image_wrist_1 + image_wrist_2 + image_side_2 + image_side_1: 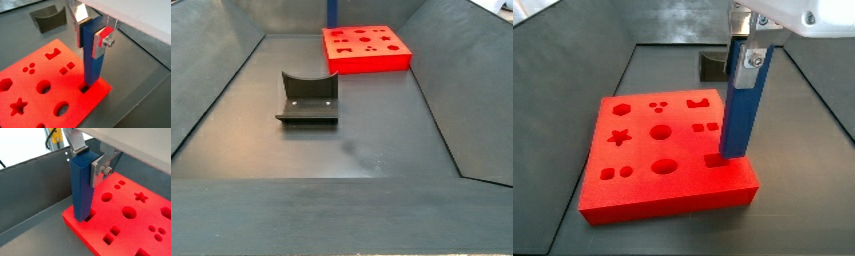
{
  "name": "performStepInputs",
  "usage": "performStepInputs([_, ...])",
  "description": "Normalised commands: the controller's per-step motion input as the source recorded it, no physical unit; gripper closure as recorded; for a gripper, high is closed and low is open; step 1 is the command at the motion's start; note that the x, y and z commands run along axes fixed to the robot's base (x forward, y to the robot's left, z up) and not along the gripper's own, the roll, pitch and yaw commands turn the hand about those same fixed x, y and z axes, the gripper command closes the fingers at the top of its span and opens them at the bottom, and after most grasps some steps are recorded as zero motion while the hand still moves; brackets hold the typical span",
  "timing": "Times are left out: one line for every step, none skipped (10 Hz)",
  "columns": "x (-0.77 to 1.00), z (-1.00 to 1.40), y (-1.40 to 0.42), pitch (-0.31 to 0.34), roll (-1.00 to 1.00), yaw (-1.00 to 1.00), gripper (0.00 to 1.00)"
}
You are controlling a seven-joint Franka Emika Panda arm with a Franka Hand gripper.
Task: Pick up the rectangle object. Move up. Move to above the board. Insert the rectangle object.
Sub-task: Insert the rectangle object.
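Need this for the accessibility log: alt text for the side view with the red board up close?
The gripper, at the upper right, is shut on the upright rectangle object, whose lower end is just above the near right corner of the board. The board's top shows star, round and square holes, all empty. A dark grey block sits behind on the grey floor.

Claw (pixel 748 42) grips the upright blue bar (pixel 738 105) at the red board's (pixel 647 195) corner; dark U-shaped block (pixel 307 100) obstructs mid-worktop (pixel 372 150), open floor around it.
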Motion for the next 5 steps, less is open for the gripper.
performStepInputs([0.00, -0.01, 0.00, 0.023, 0.04, 0.00, 1.00])
performStepInputs([-0.05, 0.00, 0.00, 0.041, 0.14, 0.09, 1.00])
performStepInputs([0.00, 0.00, -0.01, 0.136, 0.28, 0.07, 1.00])
performStepInputs([0.13, 0.03, -0.03, 0.253, 0.36, -0.02, 1.00])
performStepInputs([0.11, 0.00, -0.01, 0.223, 0.24, -0.02, 1.00])
